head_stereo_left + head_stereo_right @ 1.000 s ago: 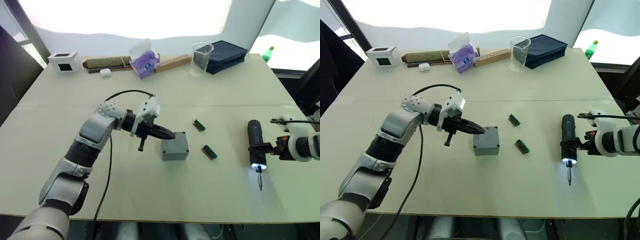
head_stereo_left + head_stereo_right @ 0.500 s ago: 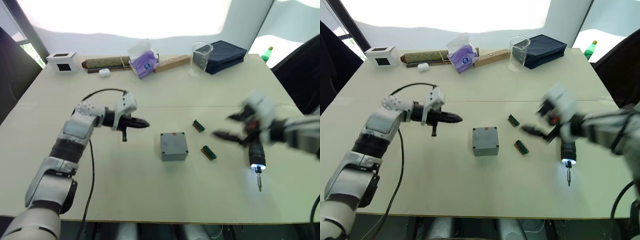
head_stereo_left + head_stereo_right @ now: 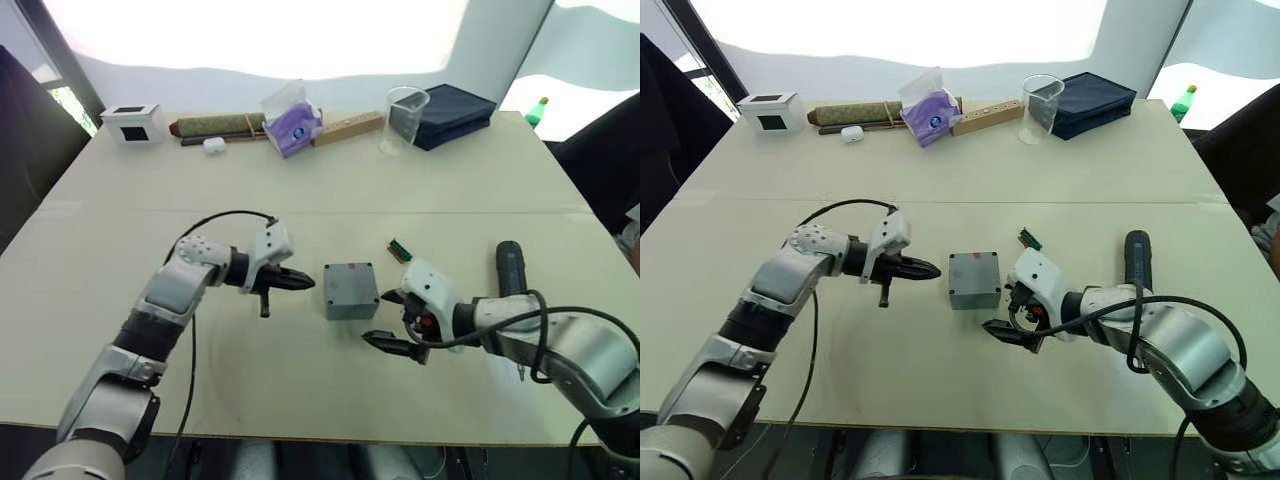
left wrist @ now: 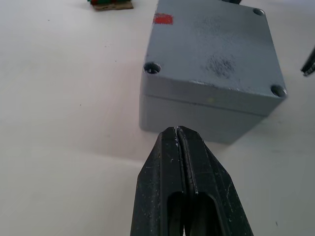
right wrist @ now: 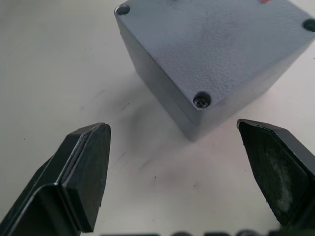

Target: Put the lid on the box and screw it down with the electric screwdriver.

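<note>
Right gripper (image 3: pixel 1018 322): fingers spread wide, low over the table (image 3: pixel 120 220), just right of the box
Left gripper (image 3: pixel 305 283): fingers pressed together, tips just left of the box
Box (image 3: pixel 350 290): mid-table between both grippers, lid (image 4: pixel 216 46) apparently seated on top
Electric screwdriver (image 3: pixel 511 270): lying on the table, right of the box

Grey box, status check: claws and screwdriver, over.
Left claw shut, just short of the grey box. Right claw open near its corner, empty. Lid on. Electric screwdriver lying on table, unheld.
</note>
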{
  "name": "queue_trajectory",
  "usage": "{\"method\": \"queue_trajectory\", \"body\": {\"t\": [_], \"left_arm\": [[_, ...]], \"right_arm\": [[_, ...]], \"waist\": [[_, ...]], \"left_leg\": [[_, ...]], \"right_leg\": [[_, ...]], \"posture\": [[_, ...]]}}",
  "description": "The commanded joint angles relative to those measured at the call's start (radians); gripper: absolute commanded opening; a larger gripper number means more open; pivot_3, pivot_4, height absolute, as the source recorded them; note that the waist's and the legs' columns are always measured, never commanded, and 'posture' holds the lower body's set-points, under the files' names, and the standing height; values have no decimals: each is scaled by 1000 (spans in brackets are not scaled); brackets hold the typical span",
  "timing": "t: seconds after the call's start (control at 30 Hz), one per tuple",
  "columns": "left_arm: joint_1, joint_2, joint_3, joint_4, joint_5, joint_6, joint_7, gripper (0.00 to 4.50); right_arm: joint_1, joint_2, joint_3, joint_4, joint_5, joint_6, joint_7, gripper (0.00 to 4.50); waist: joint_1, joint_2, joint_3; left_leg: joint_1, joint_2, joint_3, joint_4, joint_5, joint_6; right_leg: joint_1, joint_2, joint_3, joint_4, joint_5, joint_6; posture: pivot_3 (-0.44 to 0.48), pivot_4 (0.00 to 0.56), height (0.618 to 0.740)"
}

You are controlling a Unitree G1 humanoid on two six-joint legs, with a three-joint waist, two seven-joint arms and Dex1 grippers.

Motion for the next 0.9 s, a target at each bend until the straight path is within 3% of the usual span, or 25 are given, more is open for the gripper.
{"method": "queue_trajectory", "body": {"t": [0.03,0.23,0.43,0.5,0.6,0.8,0.9], "left_arm": [[-58,-44,-5,61,18,-75,9,0],[-114,-86,-8,167,59,-155,21,0],[-134,-44,-7,215,114,-210,11,0],[-108,-5,-4,169,112,-184,-19,0],[-58,47,-6,67,95,-120,-59,0],[37,115,-15,-100,75,-12,-98,0],[56,79,-16,-131,67,10,-61,0]], "right_arm": [[-3,25,-25,-63,50,31,15,4488],[-1,100,-96,-102,142,105,-23,4488],[18,26,-160,-147,146,124,-6,4488],[37,-78,-144,-138,61,67,39,4488],[41,-142,-119,-77,-17,-12,79,4488],[-30,-120,-19,73,-162,-151,125,4488],[-73,-75,49,123,-212,-197,153,4488]], "waist": [[0,0,0],[-3,0,0],[-5,0,0],[-4,0,0],[-7,0,0],[-6,0,0],[-4,0,0]], "left_leg": [[0,0,0,0,0,0],[0,0,0,0,0,0],[0,0,-1,0,0,0],[0,0,-1,0,0,1],[0,0,0,0,-1,1],[1,0,0,0,-1,1],[1,0,0,0,0,0]], "right_leg": [[0,0,0,0,0,0],[0,0,0,0,0,0],[0,1,0,0,0,0],[0,1,0,0,0,0],[0,0,0,0,0,0],[0,0,0,1,0,0],[0,0,0,1,0,0]], "posture": [[0,150,740],[0,150,740],[0,150,740],[0,150,740],[0,150,740],[0,150,740],[0,150,740]]}}
